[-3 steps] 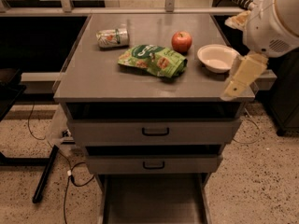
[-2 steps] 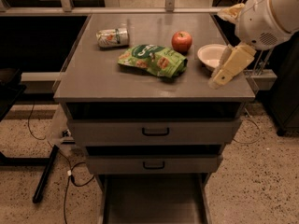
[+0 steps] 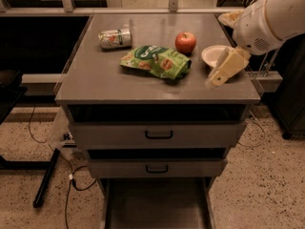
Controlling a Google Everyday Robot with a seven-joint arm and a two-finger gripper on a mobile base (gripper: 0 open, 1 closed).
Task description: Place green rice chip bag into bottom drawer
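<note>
The green rice chip bag (image 3: 156,61) lies flat near the middle of the grey cabinet top (image 3: 95,85). The gripper (image 3: 215,81) hangs from the white arm (image 3: 267,18) at the right side of the top, right of the bag and in front of a white bowl (image 3: 213,55); it holds nothing that I can see. The bottom drawer (image 3: 157,205) is pulled out at the bottom of the view and its grey tray looks empty.
A red apple (image 3: 185,42) stands just behind the bag. A small green-and-white can (image 3: 115,38) lies on its side at the back left. The two upper drawers (image 3: 158,135) with black handles are closed. Cables (image 3: 52,166) lie on the floor at the left.
The arm and gripper have moved left and inward over the right part of the cabinet top, closer to the bowl and the bag. The objects have not moved.
</note>
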